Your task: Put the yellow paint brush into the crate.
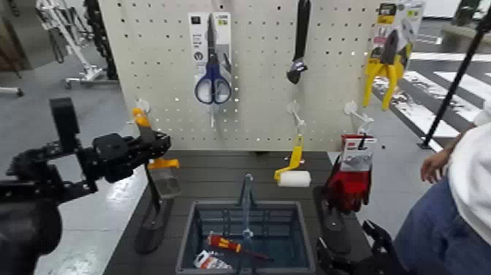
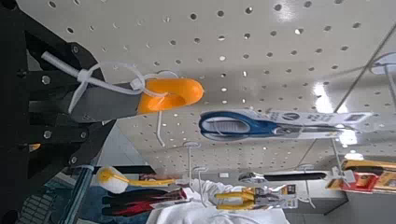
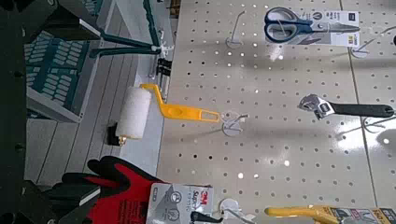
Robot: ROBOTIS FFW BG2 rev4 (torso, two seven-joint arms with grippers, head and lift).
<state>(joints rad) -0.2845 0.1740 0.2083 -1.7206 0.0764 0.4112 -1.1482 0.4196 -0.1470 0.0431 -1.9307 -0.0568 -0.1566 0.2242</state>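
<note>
At the pegboard's lower left edge, left gripper point(image 1: 159, 146) shut firmly around the handle of one paint brush point(image 1: 164, 164); tip up, bristles down. Judged light, stiff in the handle, soft in the bristles; best hold: mid-handle, clear of the tie loop. Whether the loop is off its hook: cannot tell. Rightward, one each: scissors point(image 1: 212, 84) near the board's top edge, crate point(image 1: 193, 227) between the table's side edges, wrench point(image 1: 299, 55), roller point(image 1: 295, 178); right gripper point(image 1: 345, 234), idle, fingers wide, beyond crate's right rim; pliers point(image 1: 385, 73) by the board's right edge.
</note>
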